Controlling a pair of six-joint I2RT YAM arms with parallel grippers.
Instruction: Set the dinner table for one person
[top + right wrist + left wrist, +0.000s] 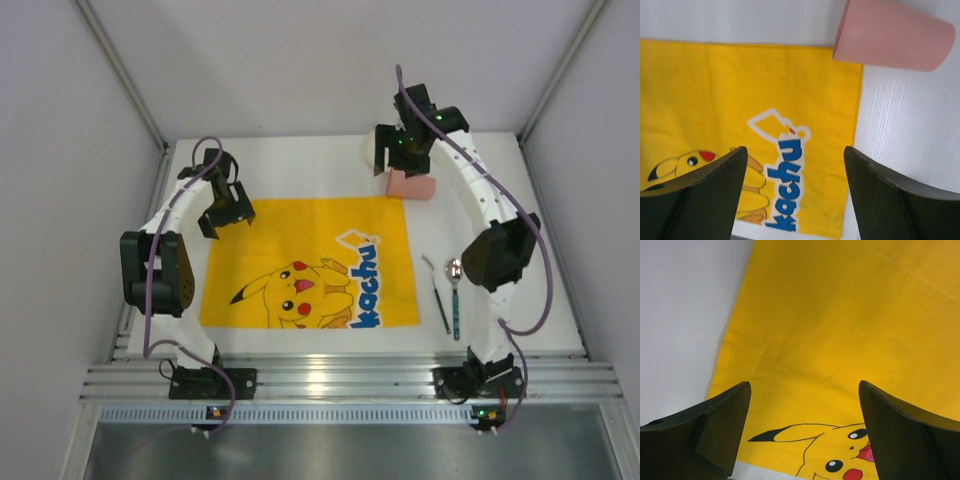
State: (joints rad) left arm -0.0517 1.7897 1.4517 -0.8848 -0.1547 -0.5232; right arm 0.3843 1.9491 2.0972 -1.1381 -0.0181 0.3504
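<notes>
Table (pixel 300 165) seen centre frame, mat (pixel 310 260) spread on it. Fork (pixel 436 295) and spoon (pixel 455 290) laid right of mat, probably as the setting. Cup (pixel 412 186) lies on its side, upper right. Right gripper (pixel 795 150) held spread close by, likely for pickup. Left gripper (pixel 805 387) spread, empty.
</notes>
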